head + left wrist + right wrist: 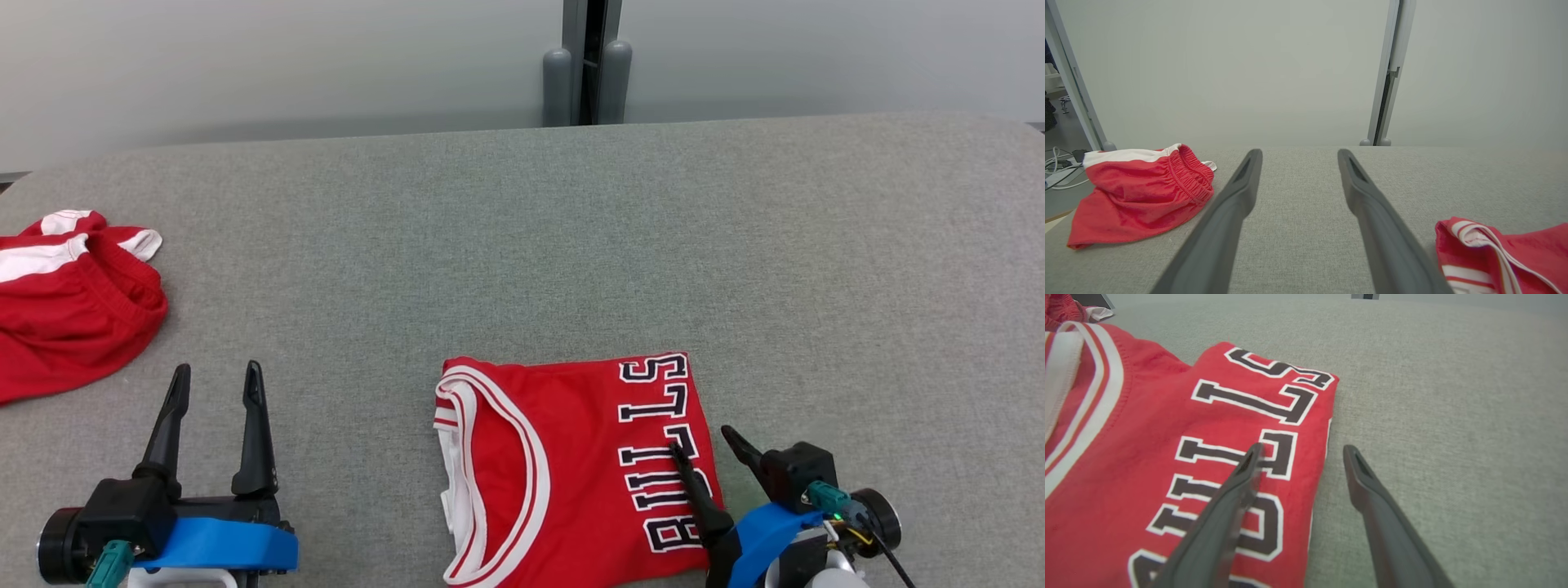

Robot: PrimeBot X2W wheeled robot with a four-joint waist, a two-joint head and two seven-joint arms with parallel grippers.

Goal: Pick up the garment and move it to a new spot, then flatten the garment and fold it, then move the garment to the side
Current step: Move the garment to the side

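Right hand [700,439], lower right of my head view: spread wide, holding nothing, 1 finger over the lettering of the folded red jersey [571,465], 1 over bare table [571,245] beside its edge; I cannot tell whether either touches. Left hand [217,367], lower left: spread, empty. Jersey: lower centre, flat on the table. Red shorts [73,318]: far left edge.

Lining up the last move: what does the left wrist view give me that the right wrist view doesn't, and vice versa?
Left wrist: open left claw over the grey fabric table; crumpled red shorts with white band, seen whole. Right wrist: open right claw straddling the edge of the folded red jersey with white-striped trim; its black BULLS lettering. Both: that jersey and table.
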